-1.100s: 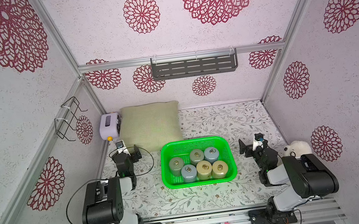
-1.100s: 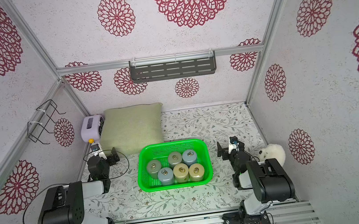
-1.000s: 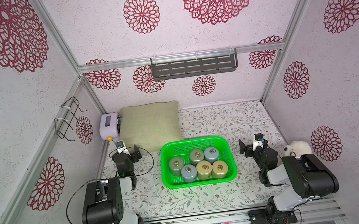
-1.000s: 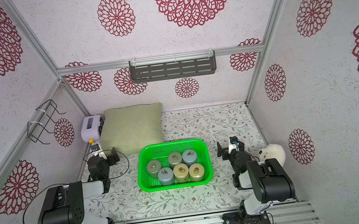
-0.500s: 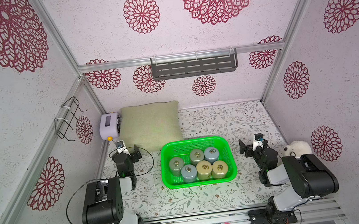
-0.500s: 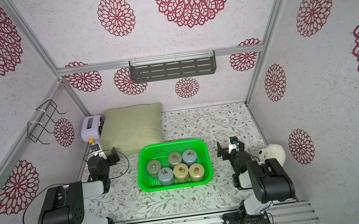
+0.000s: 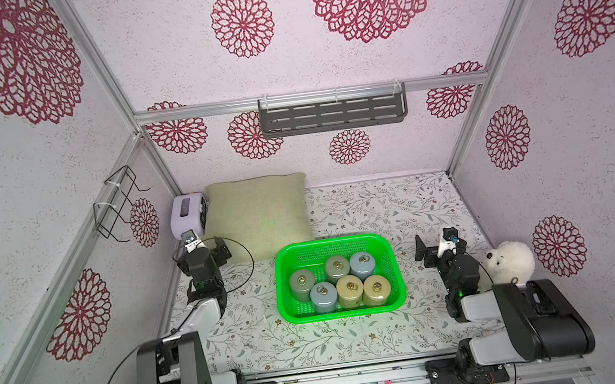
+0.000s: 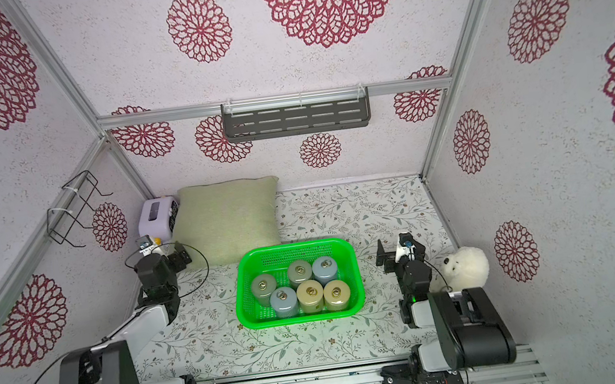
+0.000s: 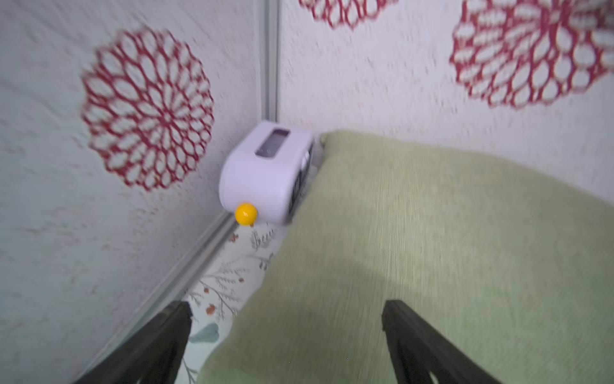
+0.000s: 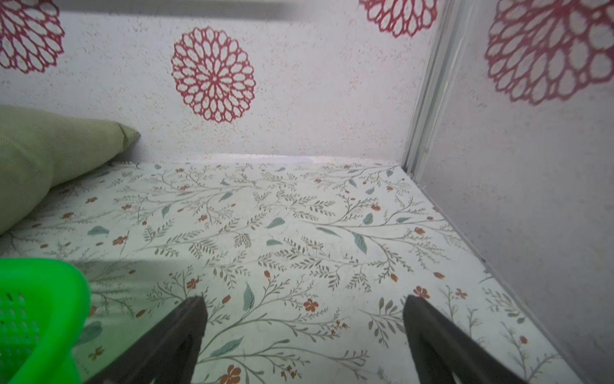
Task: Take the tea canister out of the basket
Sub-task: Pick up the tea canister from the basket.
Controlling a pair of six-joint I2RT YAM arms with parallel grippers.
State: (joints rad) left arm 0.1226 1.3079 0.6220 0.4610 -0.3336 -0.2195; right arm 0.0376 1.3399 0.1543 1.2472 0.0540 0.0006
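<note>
**six canisters packed in the basket, both arms moving at its sides**

the green basket (image 7: 330, 241) sits mid-desk, and in both top views all six tea canisters (image 7: 350, 289) stand upright inside it in two rows of three. they are pressed close together, each with a ring on its lid. the perforated walls close them in on every side, and neighbours crowd each one.

the left fingers (image 9: 159, 339) are spread wide and grip nothing. they hang well up at the near edge of a pale green cushion (image 7: 259, 215), which lies just behind the basket. a lilac clock (image 9: 265, 169) with a yellow ball (image 9: 246, 214) is wedged in the corner beside the cushion.

the right fingers (image 10: 179, 332) are also spread wide and empty above the floral desk (image 10: 299, 226), with the basket's corner (image 10: 50, 282) just beside them. a white plush toy (image 7: 510, 262) sits against the right arm on the side away from the basket. a grey shelf (image 7: 332, 115) hangs on the back wall.
</note>
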